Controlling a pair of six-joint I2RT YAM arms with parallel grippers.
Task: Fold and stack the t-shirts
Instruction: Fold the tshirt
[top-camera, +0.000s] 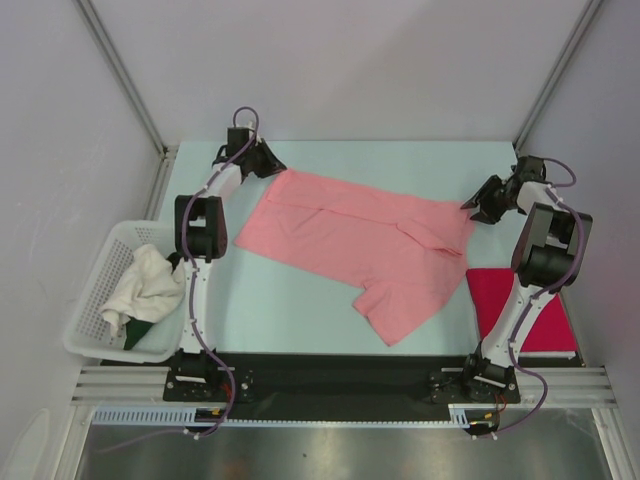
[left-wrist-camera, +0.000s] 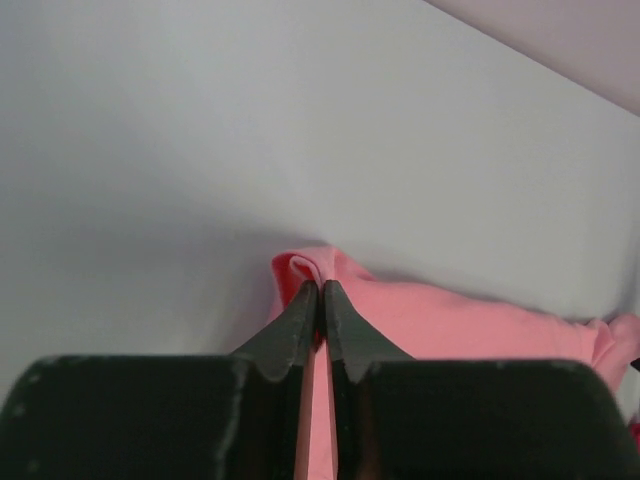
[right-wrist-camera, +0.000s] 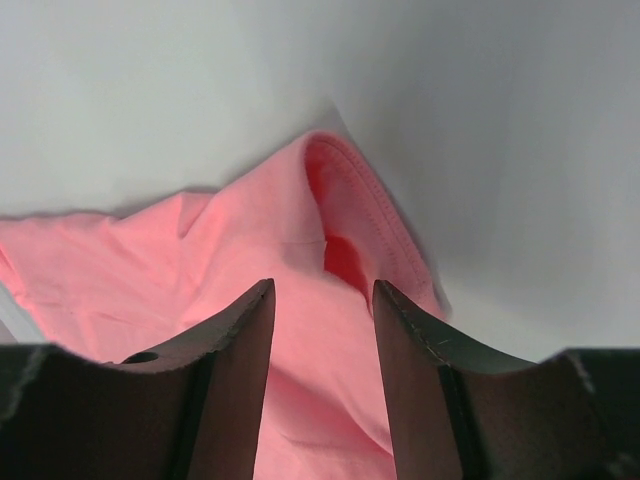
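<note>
Jaws first: the left gripper (left-wrist-camera: 320, 290) has its two fingers (left-wrist-camera: 290, 335) pinched together on a little raised fold of the salmon-pink t-shirt (left-wrist-camera: 450, 320), with pink cloth squeezed right in the slit between the tips, so that one's clamped on the shirt. Over on the other side, the right gripper (right-wrist-camera: 322, 290) has its jaws standing apart with pink fabric (right-wrist-camera: 200, 260) showing in the gap between them. A curved stitched hem (right-wrist-camera: 365, 215) sits just past the tips, and I honestly can't tell if the fingers are touching the cloth or just above it. From the top view the pink shirt (top-camera: 370, 240) is stretched flat and diagonal between the two sets of jaws, one corner at the left gripper (top-camera: 270, 160) and the opposite edge right by the right gripper (top-camera: 478, 208), with one part hanging out toward the arm bases. The magenta-red t-shirt (top-camera: 488, 295) is a neat folded rectangle back from the right jaws, next to that arm and just beside the pink shirt's edge. Everything's on a pale blue-green table (top-camera: 290, 310). Well behind the left jaws, off the table's left side, there's a white lattice basket (top-camera: 100, 270) with a bunched white cloth (top-camera: 145, 280) in it.
</note>
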